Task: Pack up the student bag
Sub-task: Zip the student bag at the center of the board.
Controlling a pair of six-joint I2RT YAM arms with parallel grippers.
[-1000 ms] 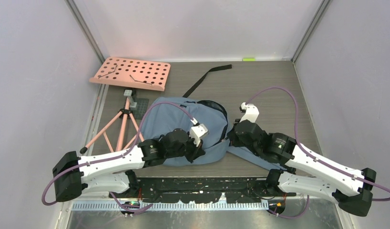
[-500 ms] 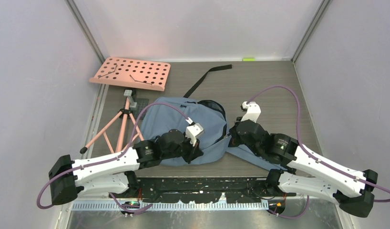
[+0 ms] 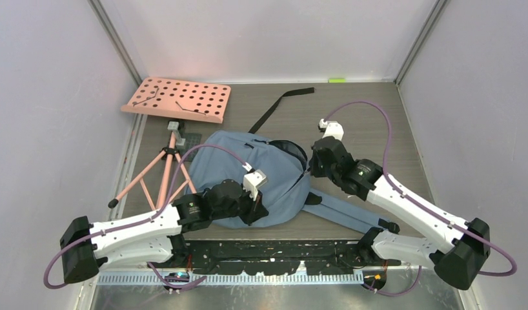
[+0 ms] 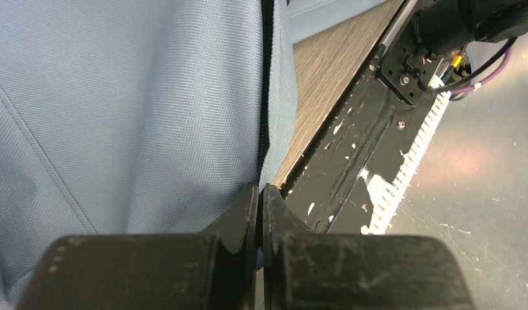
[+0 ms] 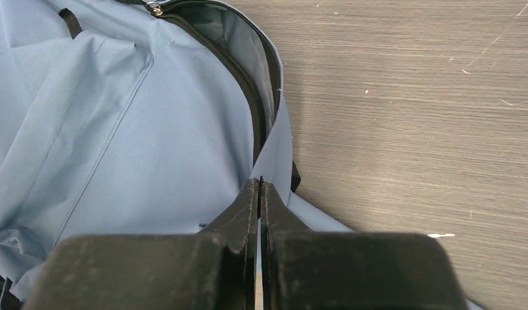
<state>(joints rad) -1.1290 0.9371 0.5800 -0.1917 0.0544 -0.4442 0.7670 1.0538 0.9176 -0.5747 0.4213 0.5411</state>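
1. Since a second ago, my right arm has reached farther up and my left has pulled back.
2. From above, the student bag [image 3: 261, 171] lies flat on the table [image 3: 377, 110] between my arms, beside a pink tripod [image 3: 172, 150].
3. The wrist views show my jaws: left gripper [image 4: 260, 194] and right gripper [image 5: 259, 188] each pinch the bag's zipper edge.

Bright, even light from above; soft shadows on the table [image 3: 352, 110]. Pink glow on back wall [image 3: 203, 61]. Wrist pics: close black fingers [image 4: 239, 219] blurry & dark, bag [image 5: 152, 129] cloth sharp. Shiny glare on metal floor [image 4: 471, 155].
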